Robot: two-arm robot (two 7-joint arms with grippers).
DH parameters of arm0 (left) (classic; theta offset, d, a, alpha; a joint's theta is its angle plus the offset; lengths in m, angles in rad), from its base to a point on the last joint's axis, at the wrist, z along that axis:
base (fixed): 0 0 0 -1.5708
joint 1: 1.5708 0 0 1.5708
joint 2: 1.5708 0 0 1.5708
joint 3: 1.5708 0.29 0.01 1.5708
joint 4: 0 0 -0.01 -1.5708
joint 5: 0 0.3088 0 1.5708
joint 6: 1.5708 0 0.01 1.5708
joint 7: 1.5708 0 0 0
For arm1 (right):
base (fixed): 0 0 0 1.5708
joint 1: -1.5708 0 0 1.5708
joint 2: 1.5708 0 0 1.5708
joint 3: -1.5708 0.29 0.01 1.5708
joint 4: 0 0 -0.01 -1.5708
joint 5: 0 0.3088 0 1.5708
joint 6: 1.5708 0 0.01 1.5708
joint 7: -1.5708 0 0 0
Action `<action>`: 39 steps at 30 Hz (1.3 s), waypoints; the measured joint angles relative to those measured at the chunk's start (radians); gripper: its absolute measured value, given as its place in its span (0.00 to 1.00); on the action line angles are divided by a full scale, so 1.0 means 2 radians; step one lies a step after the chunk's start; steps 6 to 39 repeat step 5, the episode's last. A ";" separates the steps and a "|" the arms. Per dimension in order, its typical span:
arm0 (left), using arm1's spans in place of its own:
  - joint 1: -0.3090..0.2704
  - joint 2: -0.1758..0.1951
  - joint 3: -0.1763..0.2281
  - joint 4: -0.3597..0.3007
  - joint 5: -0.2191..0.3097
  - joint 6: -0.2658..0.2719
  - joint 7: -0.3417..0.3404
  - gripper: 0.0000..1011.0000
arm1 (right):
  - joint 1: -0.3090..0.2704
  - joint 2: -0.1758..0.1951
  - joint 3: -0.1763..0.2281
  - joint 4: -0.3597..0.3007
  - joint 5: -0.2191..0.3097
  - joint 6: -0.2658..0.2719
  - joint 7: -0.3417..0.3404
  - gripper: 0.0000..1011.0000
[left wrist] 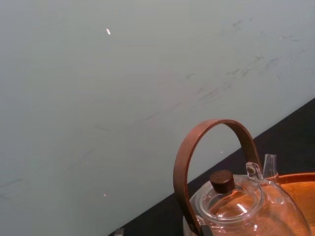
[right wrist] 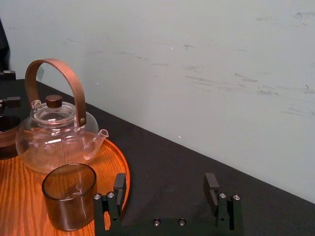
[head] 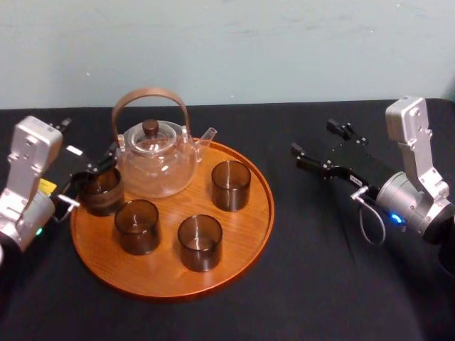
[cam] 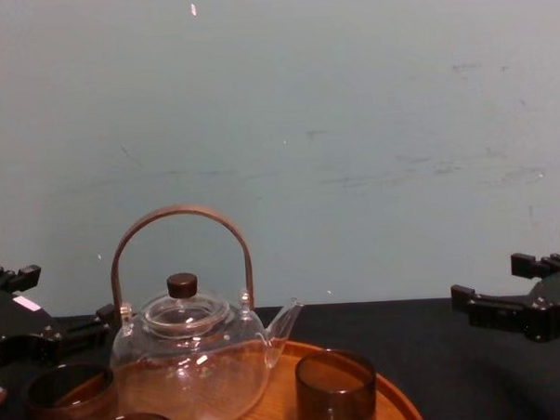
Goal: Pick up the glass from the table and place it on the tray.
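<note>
The glass (head: 100, 192) stands upright on the tray (head: 234, 256), left of the teapot (head: 156, 160) and close inside the rim on that side. The left gripper (head: 89, 137) hovers left of the teapot with its fingers apart. The glass is not between them but just on the robot's side of the nearer finger, and contact cannot be judged. This arm is by far the closer one.

The right gripper (head: 313, 138) hangs well right of the teapot over the black table (head: 341, 284), its fingers also spread and holding nothing.

Room is tight. The teapot's belly is just beside the glass, another tumbler (head: 137, 226) stands near it in front of the teapot, and the tray rim is close. The placing looks done, so a clean retreat runs leftward, away from the teapot.
</note>
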 joint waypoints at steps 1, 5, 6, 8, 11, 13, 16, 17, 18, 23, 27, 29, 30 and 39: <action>0.000 0.000 0.000 0.000 0.000 0.000 0.000 0.99 | 0.000 0.000 0.000 0.000 0.000 0.000 0.000 0.99; 0.000 0.000 0.000 0.000 0.000 0.000 0.000 0.99 | 0.000 0.000 0.000 0.000 0.000 0.000 0.000 0.99; 0.000 0.000 0.000 0.000 0.000 0.000 0.000 0.99 | 0.000 0.000 0.000 0.000 0.000 0.000 0.000 0.99; 0.000 0.000 0.000 0.000 0.000 0.000 0.000 0.99 | 0.000 0.000 0.000 0.000 0.000 0.000 0.000 0.99; 0.000 0.000 0.000 0.000 0.000 0.000 0.000 0.99 | 0.000 0.000 0.000 0.000 0.000 0.000 0.000 0.99; 0.000 0.000 0.000 0.000 0.000 0.000 0.000 0.99 | 0.000 0.000 0.000 0.000 0.000 0.000 0.000 0.99; 0.000 0.000 0.000 0.000 0.000 0.000 0.000 0.99 | 0.000 0.000 0.000 0.000 0.000 0.000 0.000 0.99; 0.000 0.000 0.000 0.000 0.000 0.000 0.000 0.99 | 0.000 0.000 0.000 0.000 0.000 0.000 0.000 0.99; 0.000 0.000 0.000 0.000 0.000 0.000 0.000 0.99 | 0.000 0.000 0.000 0.000 0.000 0.000 0.000 0.99; 0.000 0.000 0.000 0.000 0.000 0.000 0.000 0.99 | 0.000 0.000 0.000 0.000 0.000 0.000 0.000 0.99; 0.000 0.000 0.000 0.000 0.000 0.000 0.000 0.99 | 0.000 0.000 0.000 0.000 0.000 0.000 0.000 0.99; 0.000 0.000 0.000 0.000 0.000 0.000 0.000 0.99 | 0.000 0.000 0.000 0.000 0.000 0.000 0.000 0.99; 0.000 0.000 0.000 0.000 0.000 0.000 0.000 0.99 | 0.000 0.000 0.000 0.000 0.000 0.000 0.000 0.99; 0.000 0.000 0.000 0.000 0.000 0.000 0.000 0.99 | 0.000 0.000 0.000 0.000 0.000 0.000 0.000 0.99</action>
